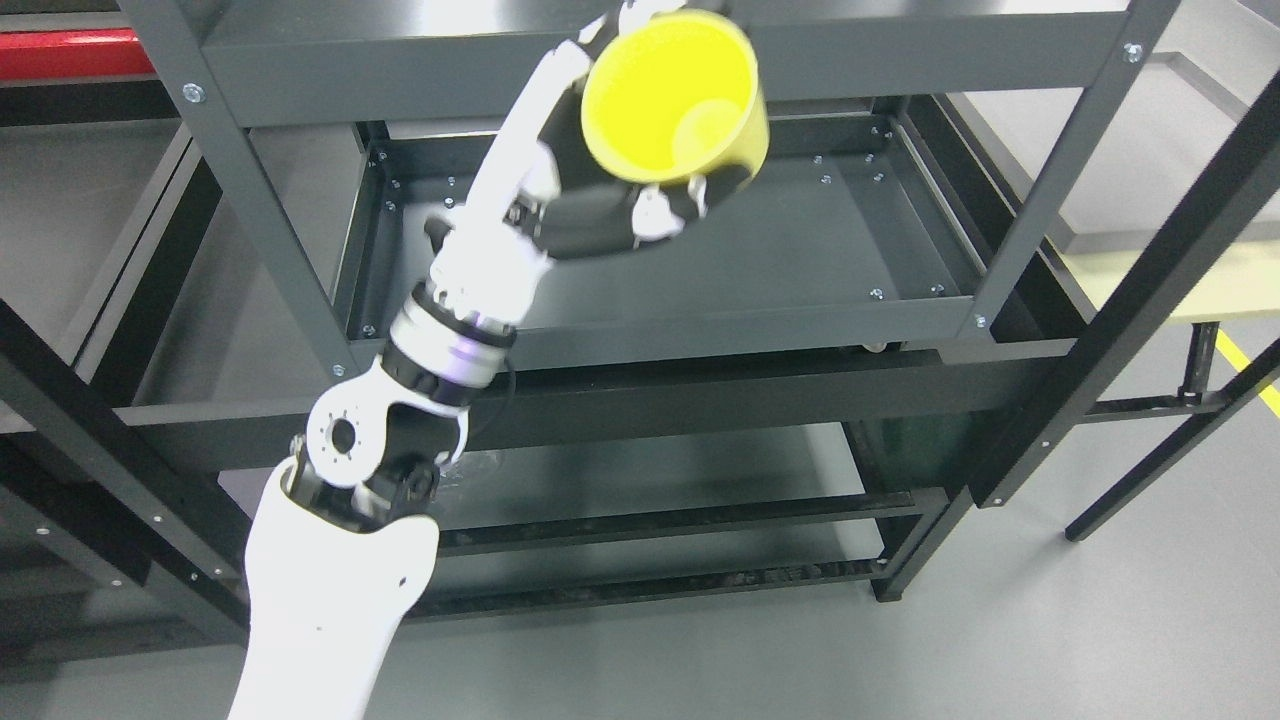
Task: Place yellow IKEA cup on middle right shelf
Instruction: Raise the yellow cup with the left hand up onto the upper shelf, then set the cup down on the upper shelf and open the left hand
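Note:
A yellow cup (672,95) is held high in the picture, tilted so its open mouth faces me. My left hand (610,170) is shut on it, white and black fingers wrapped around its side and underneath. The left arm rises from the lower left of the picture. Cup and hand hang in front of the upper crossbar of the dark grey shelf unit, above the middle shelf tray (800,250). The cup's handle, if any, is hidden.
The shelf unit's front posts (262,215) and right post (1050,190) flank the tray. Lower shelves (650,480) lie beneath. A second black frame (1130,330) stands at the right, with grey floor and a yellow floor line (1250,370).

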